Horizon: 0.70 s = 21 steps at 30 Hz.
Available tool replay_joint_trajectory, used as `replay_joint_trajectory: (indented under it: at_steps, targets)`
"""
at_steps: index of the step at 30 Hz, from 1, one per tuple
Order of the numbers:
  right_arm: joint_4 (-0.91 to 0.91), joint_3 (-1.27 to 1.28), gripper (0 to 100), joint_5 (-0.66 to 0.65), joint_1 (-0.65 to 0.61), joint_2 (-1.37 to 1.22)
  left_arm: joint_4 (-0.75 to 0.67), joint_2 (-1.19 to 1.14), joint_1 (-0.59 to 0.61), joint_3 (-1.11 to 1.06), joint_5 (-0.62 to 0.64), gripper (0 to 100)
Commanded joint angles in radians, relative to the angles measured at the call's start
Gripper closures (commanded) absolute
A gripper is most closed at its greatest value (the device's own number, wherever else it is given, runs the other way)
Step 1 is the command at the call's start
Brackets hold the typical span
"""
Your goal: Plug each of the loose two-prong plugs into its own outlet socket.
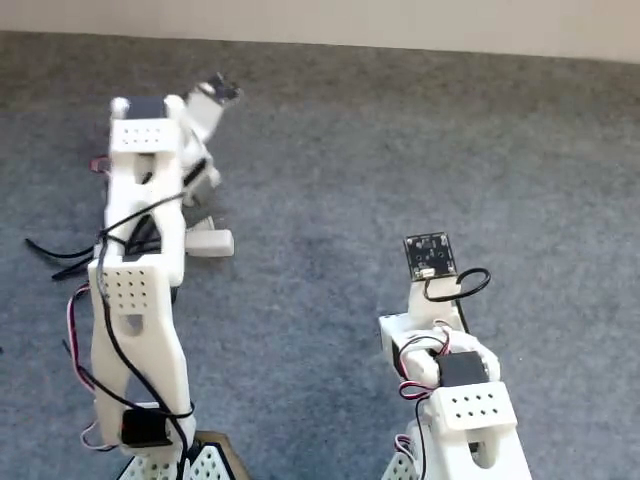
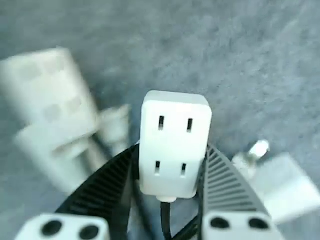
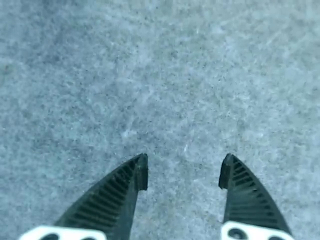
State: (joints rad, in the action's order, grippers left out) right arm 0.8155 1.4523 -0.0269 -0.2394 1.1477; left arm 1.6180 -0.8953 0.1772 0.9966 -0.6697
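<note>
Right claw spread wide above the desk, two black ribbed fingers tapering to points well apart, white mounts at their bases, grey felt-like desk surface showing between and beyond them

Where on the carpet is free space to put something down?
Free: the carpet between left arm and right arm, and under the right gripper. Crowded: around the left gripper holding the outlet block, a loose plug beside it.

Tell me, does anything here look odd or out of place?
Nothing looks damaged. The left gripper clamps the white outlet block, both its sockets empty, while a plug lies loose on the carpet beside it.
</note>
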Motion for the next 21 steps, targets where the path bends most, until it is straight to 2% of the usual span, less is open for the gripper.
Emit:
replay_joint_trajectory:
  at_steps: [1, 5, 8, 12, 18, 21]
  targets:
    - [-0.012, -0.010, 76.7, -0.009, 0.007, 0.015, 0.164, 0.094, -0.013, 0.318, -0.026, 100]
    - [-0.012, -0.010, 76.7, -0.009, 0.007, 0.015, 0.164, 0.277, -0.013, 0.295, -0.029, 100]
    - [-0.012, -0.010, 76.7, -0.009, 0.007, 0.015, 0.164, 0.447, -0.050, 0.160, -0.029, 100]
    - [-0.012, -0.008, 76.7, -0.009, 0.007, 0.015, 0.166, 0.725, -0.147, -0.228, -0.035, 100]
    - [-0.012, -0.005, 76.7, -0.009, 0.005, 0.015, 0.163, 1.099, -0.340, -0.905, -0.173, 100]
    - [-0.012, -0.005, 76.7, -0.009, 0.005, 0.015, 0.140, 1.155, -0.381, -1.165, -0.267, 100]
